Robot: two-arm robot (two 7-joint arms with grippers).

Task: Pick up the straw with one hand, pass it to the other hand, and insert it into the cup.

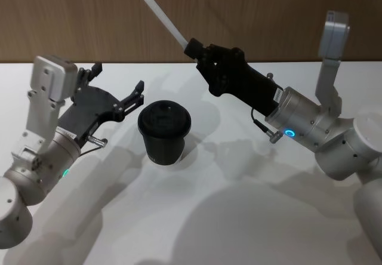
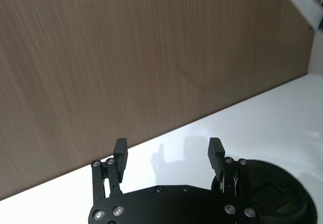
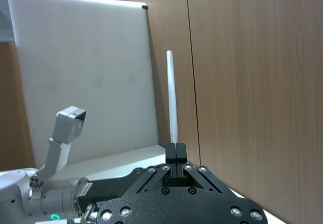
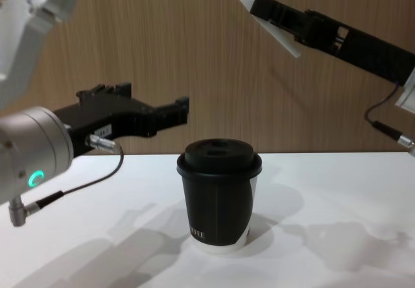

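The right tool (image 1: 193, 48) is raised above the white counter (image 1: 239, 217), up behind the cup (image 1: 164, 131) and to its right, with its two black fingers pressed together on the straw (image 1: 158, 8). The straw is pinched near one end and slants. Its long part runs up and to the left from the fingers and leaves the top of the head view. In the chest view a short end (image 4: 286, 43) sticks out below the fingers and points down and to the right, well above the lid and apart from it. In the right wrist view the straw (image 3: 172, 93) stands straight out from the closed fingertips (image 3: 175, 151) against the wood wall (image 3: 252, 82). The cup stands upright on the counter between the two arms, its domed lid on. The left tool (image 1: 117, 79) hovers off the counter just left of the cup, at about lid height. Its fingers are spread wide with nothing between them and point past the cup without touching it. In the left wrist view the lid (image 2: 275, 188) lies just beside one of the spread fingers (image 2: 216, 153).
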